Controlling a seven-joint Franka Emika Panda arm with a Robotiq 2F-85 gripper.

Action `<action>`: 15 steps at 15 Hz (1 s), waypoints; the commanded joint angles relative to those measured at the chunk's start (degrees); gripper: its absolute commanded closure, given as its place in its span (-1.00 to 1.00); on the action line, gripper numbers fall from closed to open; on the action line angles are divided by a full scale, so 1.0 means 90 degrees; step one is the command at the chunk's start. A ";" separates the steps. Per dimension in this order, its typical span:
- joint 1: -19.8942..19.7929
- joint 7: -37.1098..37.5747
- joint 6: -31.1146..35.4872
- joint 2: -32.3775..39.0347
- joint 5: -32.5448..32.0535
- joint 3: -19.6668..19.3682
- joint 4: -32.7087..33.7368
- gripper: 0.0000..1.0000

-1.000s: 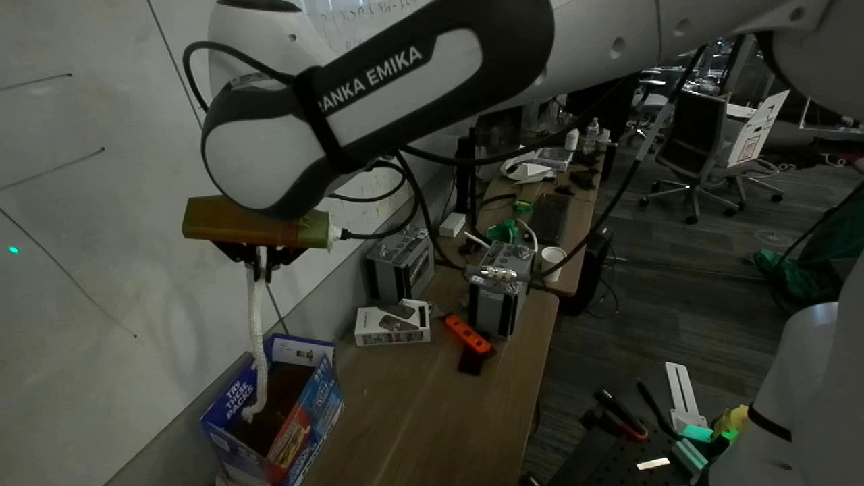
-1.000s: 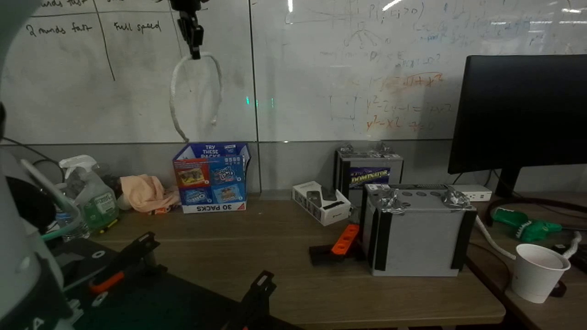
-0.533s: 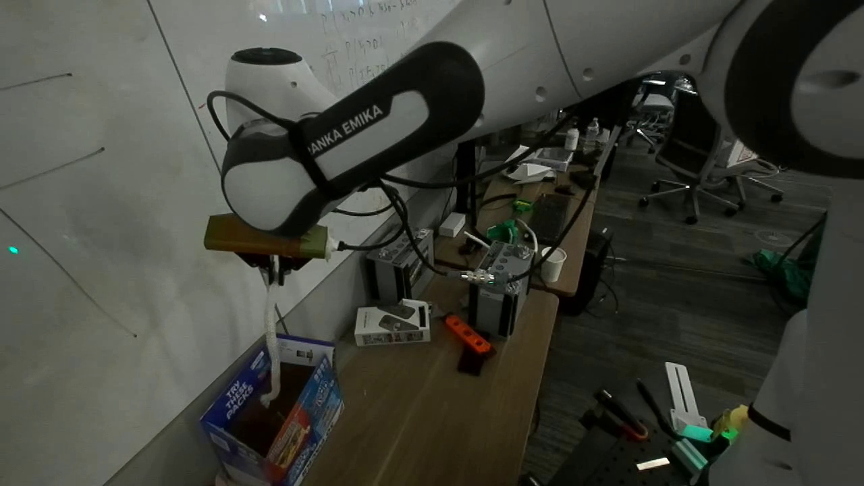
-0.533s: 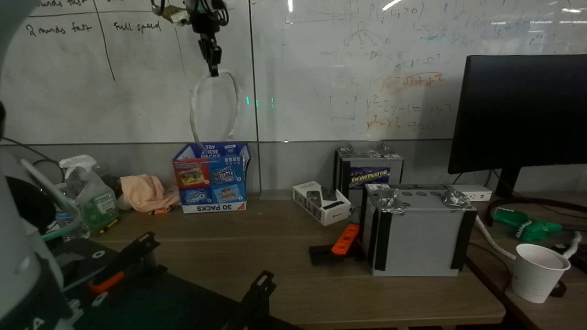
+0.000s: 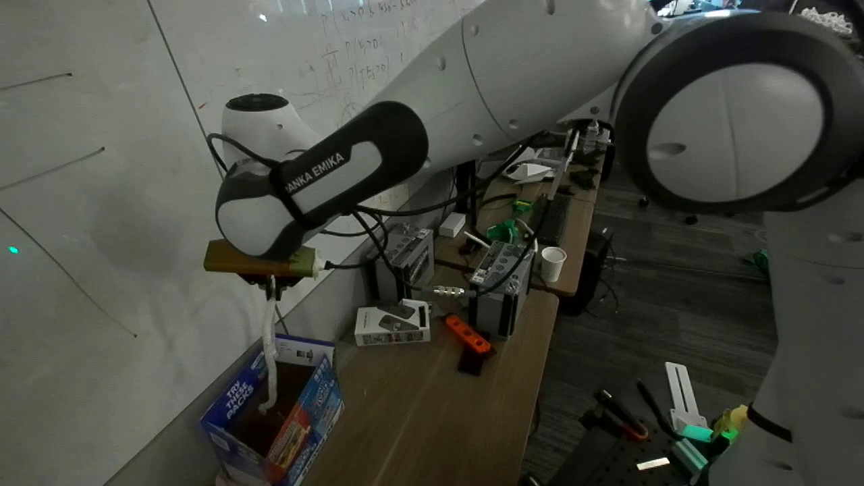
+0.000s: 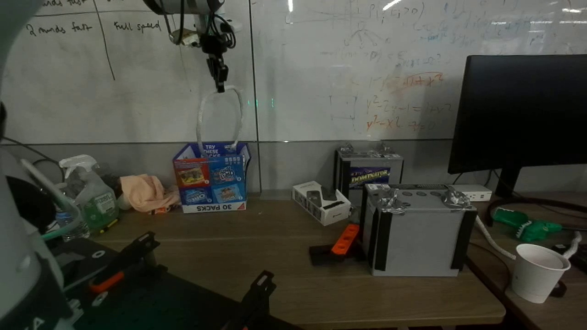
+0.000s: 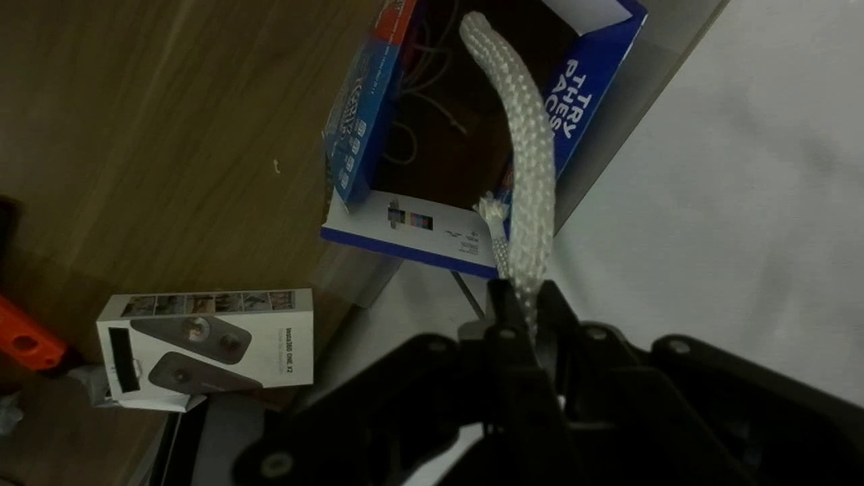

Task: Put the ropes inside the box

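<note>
A thick white braided rope (image 7: 533,162) hangs from my gripper (image 7: 526,290), which is shut on it near its middle. Both rope ends droop in an arch, seen as a loop of rope (image 6: 200,119) under the gripper (image 6: 221,89). Below is the blue box (image 5: 317,405), its top uncovered. In an exterior view the rope's lower end overlaps the box opening, with the gripper (image 5: 273,295) well above the rim; I cannot tell how deep the ends reach. Inside the box lie loops of thin pale rope (image 7: 439,108), partly hidden by the wall.
The whiteboard (image 6: 298,91) rises right behind the box. A peach cloth (image 6: 146,192) and spray bottle (image 6: 91,197) stand beside it. Across the table are a white product box (image 6: 323,206), an orange tool (image 6: 346,239), grey cases (image 6: 419,238) and a paper cup (image 6: 539,275).
My gripper has come down with the rope and shifted slightly sideways, so the rope ends have sunk to the level of the box opening. The box has stayed put.
</note>
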 commanded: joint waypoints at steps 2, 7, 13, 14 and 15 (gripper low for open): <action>0.0137 0.0041 -0.0259 0.0396 0.0071 -0.0151 0.0633 0.26; 0.0040 -0.0203 -0.0546 0.0282 0.0208 -0.0105 0.0561 -0.47; -0.0220 -0.1386 -0.1991 -0.1044 0.0318 0.0083 -0.0557 -1.00; -0.0299 -0.1741 -0.2321 -0.1399 0.0398 0.0135 -0.0884 -1.00; -0.0350 -0.2051 -0.2681 -0.1654 0.0442 0.0158 -0.1067 -1.00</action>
